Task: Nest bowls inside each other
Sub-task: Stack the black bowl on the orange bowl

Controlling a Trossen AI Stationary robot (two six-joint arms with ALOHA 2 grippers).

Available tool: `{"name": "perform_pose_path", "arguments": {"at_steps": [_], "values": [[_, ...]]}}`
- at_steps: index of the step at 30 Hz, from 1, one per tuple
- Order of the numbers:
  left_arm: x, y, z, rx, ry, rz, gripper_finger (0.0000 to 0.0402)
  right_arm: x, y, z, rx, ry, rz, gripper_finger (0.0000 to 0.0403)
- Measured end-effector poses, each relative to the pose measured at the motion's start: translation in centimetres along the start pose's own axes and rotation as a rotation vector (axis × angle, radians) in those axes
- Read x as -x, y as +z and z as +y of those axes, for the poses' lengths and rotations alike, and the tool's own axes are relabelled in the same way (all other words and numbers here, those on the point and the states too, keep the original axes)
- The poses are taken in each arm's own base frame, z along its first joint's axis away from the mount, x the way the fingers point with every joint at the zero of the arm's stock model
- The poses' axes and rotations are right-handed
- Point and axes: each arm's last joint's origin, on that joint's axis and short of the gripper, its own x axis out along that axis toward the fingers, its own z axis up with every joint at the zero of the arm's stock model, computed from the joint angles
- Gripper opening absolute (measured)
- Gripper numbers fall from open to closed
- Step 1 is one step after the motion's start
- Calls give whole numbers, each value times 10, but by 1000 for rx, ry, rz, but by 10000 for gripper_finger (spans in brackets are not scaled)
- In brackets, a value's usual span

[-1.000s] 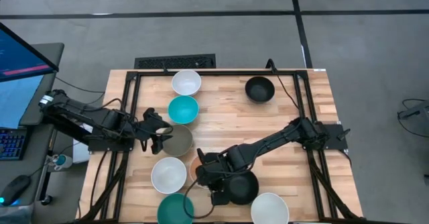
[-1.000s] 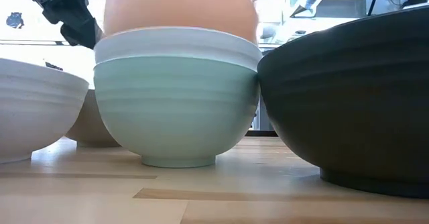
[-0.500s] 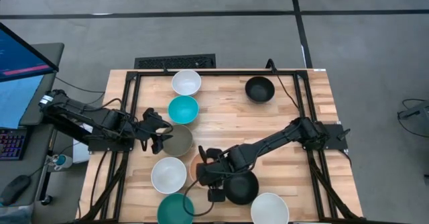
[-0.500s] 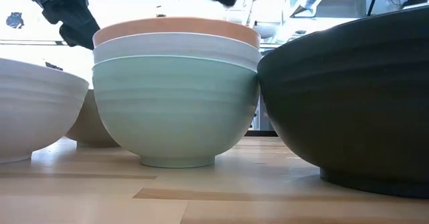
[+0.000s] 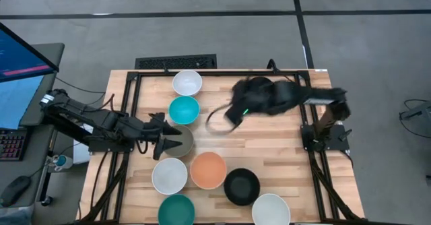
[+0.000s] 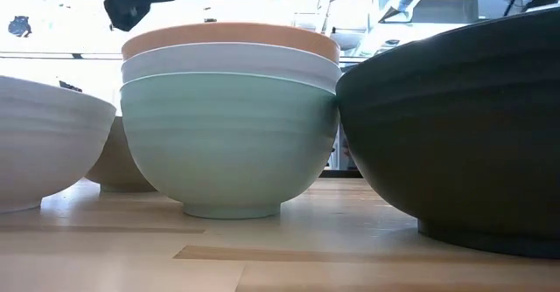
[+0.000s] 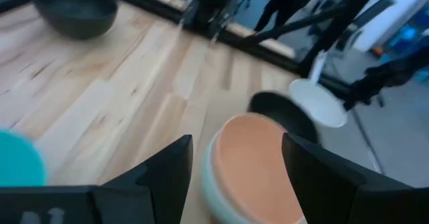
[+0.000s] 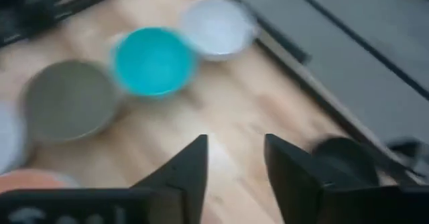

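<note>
A nested stack stands near the table's near edge: an orange bowl (image 5: pixel 208 170) (image 6: pixel 229 37) sits in a white bowl (image 6: pixel 229 63), which sits in a mint green bowl (image 6: pixel 229 139). Around it stand a black bowl (image 5: pixel 242 186), white bowls (image 5: pixel 169 175) (image 5: pixel 271 209) and a dark teal bowl (image 5: pixel 176 210). Farther off are a grey-taupe bowl (image 5: pixel 180 142), a turquoise bowl (image 5: pixel 184 110), a white bowl (image 5: pixel 187 82) and a second black bowl (image 5: pixel 262 90). My left gripper (image 5: pixel 165 141) (image 7: pixel 238 177) is open above the taupe bowl's left rim. My right gripper (image 5: pixel 225 117) (image 8: pixel 234 163) is open, raised and blurred mid-table.
The bowls crowd the near-left part of the table. Bare wood (image 5: pixel 283 144) lies mid-right. A black frame (image 5: pixel 222 72) runs along the table's far and side edges. A monitor (image 5: pixel 20 56) and a keyboard stand off the left side.
My right gripper lowered the orange bowl into the white bowl of the stack, let go, then swung quickly up and toward the far right of the table. My left gripper moved right, over the grey-taupe bowl's left rim.
</note>
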Motion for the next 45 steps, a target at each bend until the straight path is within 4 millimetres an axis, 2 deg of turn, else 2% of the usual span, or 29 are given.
{"name": "perform_pose_path", "arguments": {"at_steps": [4, 6, 8, 11, 14, 19, 23, 27, 33, 40, 45], "values": [[0, -1, -1, -4, -2, 2, 222, 21, -1, -59, -151, -123, 36, 237], [0, -2, 0, -9, 6, 16, 222, 21, 1, -79, -233, -116, 32, 262], [0, -3, 1, -16, 23, 29, 222, 13, -3, -98, -283, -120, 84, 280], [0, -5, 3, -32, 56, 38, 222, -21, -17, -114, -291, -200, 261, 293], [0, -6, 5, -44, 76, 43, 222, -72, -34, -112, -279, -208, 402, 296], [0, -9, 7, -59, 110, 72, 222, -134, -58, -104, -266, -196, 523, 296], [1, -13, 9, -55, 132, 104, 222, -163, -64, -108, -216, -242, 579, 296], [1, -15, 11, -61, 150, 125, 222, -194, -65, -105, -222, -188, 591, 296], [2, -17, 15, -68, 192, 144, 222, -221, -63, -91, -239, -127, 539, 296], [1, -16, 19, -64, 217, 158, 222, -243, -71, -103, -263, -190, 620, 296], [1, -16, 22, -69, 224, 161, 222, -247, -71, -107, -272, -192, 617, 296]]}}
